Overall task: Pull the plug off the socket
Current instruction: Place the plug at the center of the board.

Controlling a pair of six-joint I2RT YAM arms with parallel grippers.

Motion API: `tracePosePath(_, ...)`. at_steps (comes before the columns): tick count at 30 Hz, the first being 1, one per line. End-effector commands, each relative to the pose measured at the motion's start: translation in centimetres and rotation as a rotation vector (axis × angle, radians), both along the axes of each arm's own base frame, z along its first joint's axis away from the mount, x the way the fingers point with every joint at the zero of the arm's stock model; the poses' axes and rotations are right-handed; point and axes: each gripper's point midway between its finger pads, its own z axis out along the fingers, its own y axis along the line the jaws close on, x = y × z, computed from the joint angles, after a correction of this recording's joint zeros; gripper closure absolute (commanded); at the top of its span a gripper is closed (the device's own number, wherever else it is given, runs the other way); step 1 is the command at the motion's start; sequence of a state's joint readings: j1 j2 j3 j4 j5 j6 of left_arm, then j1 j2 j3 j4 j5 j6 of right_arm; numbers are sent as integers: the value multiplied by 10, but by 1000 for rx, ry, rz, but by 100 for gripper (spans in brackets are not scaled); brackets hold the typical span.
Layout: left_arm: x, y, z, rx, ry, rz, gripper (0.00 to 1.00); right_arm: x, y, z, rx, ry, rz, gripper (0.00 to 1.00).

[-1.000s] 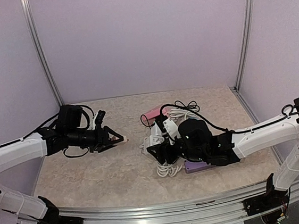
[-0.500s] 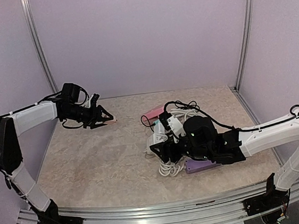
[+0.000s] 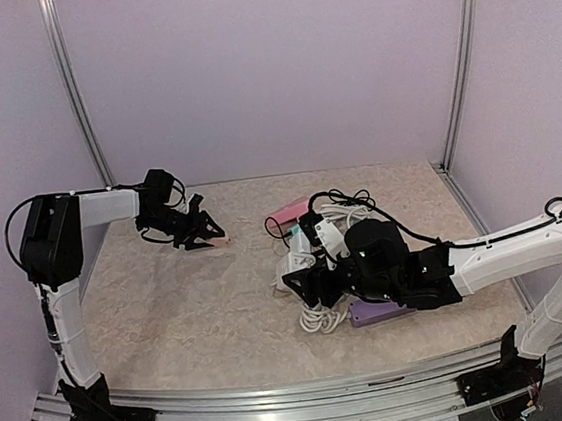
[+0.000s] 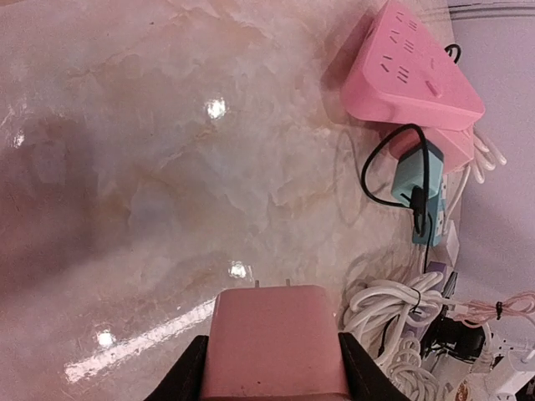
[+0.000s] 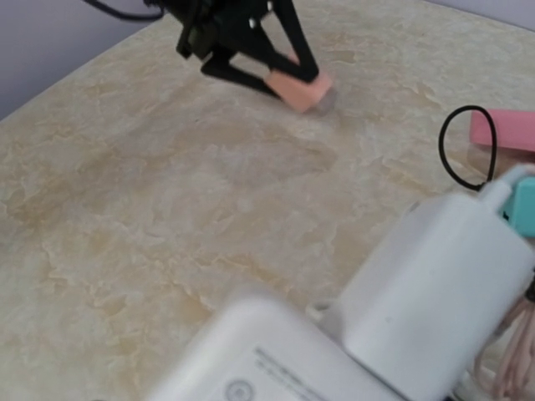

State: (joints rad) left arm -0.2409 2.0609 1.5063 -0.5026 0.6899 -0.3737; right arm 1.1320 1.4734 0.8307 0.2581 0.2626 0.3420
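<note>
- The pink plug (image 4: 280, 342) is free of any socket. Its two prongs are bare and point out over the counter (image 3: 171, 312), towards the back.
- The left fingers (image 4: 185, 378) are clamped on the plug's two sides, holding it just above the surface.
- The left arm rises from its base to a high elbow. Its forearm then reaches level to the right.
- The pink power strip (image 4: 410, 71), a teal adapter (image 4: 415, 180) and white cords (image 4: 384, 309) lie well apart from the plug.
- The right fingers (image 3: 293, 280) sit above that pile, beside white adapters (image 5: 435, 284). I cannot tell whether they grip anything.
- The right arm stretches low from its base leftward.
</note>
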Motion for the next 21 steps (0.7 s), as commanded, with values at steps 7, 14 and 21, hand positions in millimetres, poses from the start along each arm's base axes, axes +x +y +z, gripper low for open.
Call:
tracePosePath(7,-1,10,-33,52,49,-7,75,6,5,40,116,-68,-11,100)
tracePosePath(14,-1,13,-45,64,73,-11,67,7,9,38,109,-61,-7,100)
tracePosePath(21,0,17,-51,72,84,-6,52,7,10,36,103,-57,-3,100)
